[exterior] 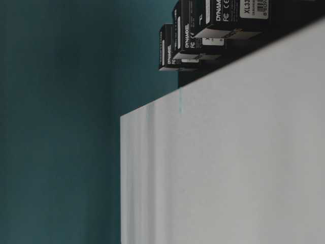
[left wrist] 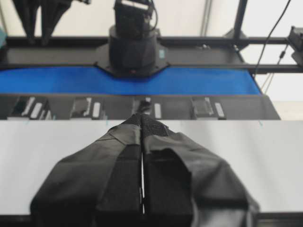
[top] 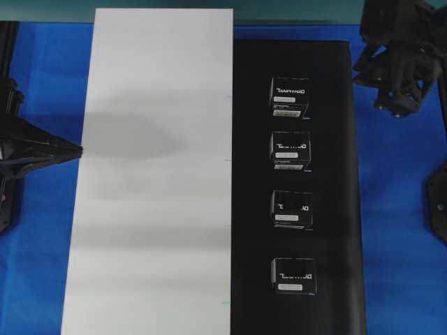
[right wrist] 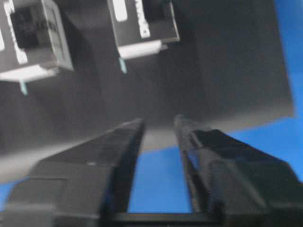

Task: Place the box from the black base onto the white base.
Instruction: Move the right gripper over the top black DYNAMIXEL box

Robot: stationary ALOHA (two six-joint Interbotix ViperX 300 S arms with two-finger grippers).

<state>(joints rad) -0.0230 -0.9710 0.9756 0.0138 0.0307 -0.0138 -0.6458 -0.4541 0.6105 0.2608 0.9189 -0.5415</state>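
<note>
**A:** Four boxes, all alike, sit in one column on the black base (top: 328, 174). The farthest, at 12 o'clock of the column, is box one (top: 290, 96); then box two (top: 290, 149), box three (top: 292, 209) and box four (top: 293, 276) at 6 o'clock. None is on the white base (top: 154, 174).

**B:** How many bases, and how do they lie?

**A:** Two, side by side, long edges touching. The white one lies at 9 o'clock of the black one, with blue surround (top: 398, 209) around both.

**B:** Which way do the boxes point?

**A:** Each has its long axis running from 3 to 9 o'clock, across the black base, logo face up, the lettering reading upside down in the overhead view. A white label strip lies along each near edge.

**B:** Your grippers?

**A:** My left gripper (left wrist: 142, 124) hovers over the white base's left edge, pads pressed together, holding nothing. My right gripper (right wrist: 158, 127) is up at about 2 o'clock of the boxes, over the blue surround just right of the black base's right edge, fingers (right wrist: 118, 142) parted with only a gap between them, empty.

**B:** Anything in the way?

**A:** Between my right gripper and box one I see only bare black sheet.
</note>
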